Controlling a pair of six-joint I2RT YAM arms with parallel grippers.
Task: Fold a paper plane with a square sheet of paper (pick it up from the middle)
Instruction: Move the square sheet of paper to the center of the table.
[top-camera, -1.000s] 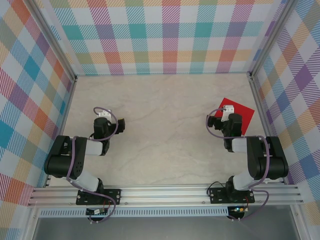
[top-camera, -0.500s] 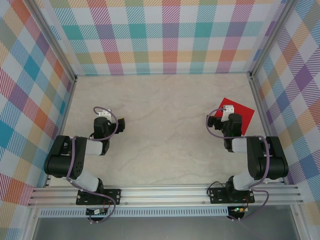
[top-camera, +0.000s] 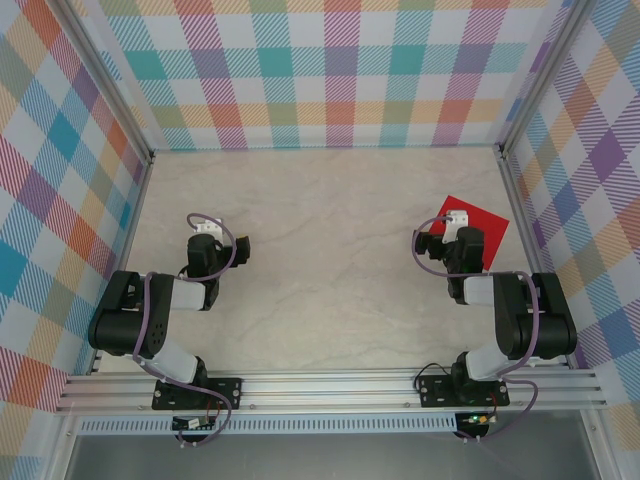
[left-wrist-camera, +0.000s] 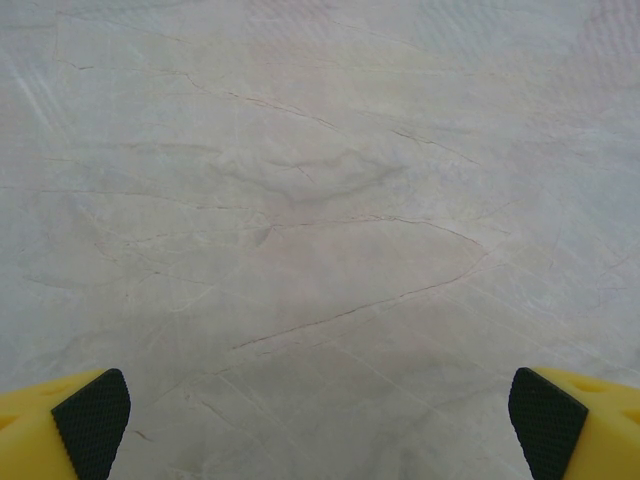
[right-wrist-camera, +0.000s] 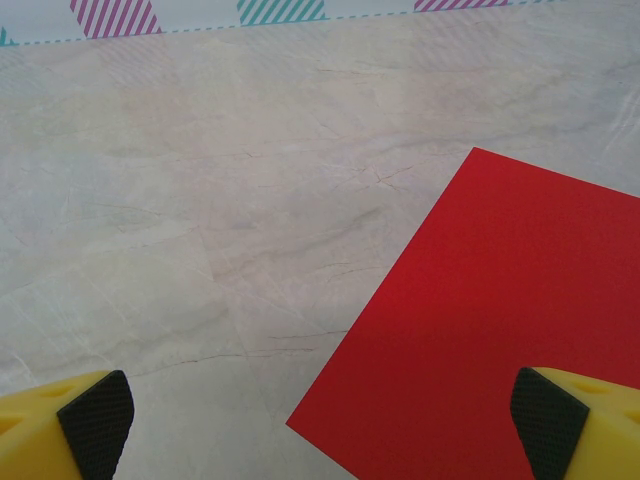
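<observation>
On veined marble-look tabletop (top-camera: 330, 220) — a flat red paper square (right-wrist-camera: 480, 320); both jaws spread wide, empty.

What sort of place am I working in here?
Probably a purpose-built lab test cell: plaid-patterned walls box in a marble-look tabletop on three sides, and the left arm and right arm are bolted to an aluminium rail at the near edge.

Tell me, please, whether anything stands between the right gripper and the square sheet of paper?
Nothing visible does. The right gripper, jaws open, hovers just above the red square sheet of paper, which lies flat and uncovered on the table.
</observation>
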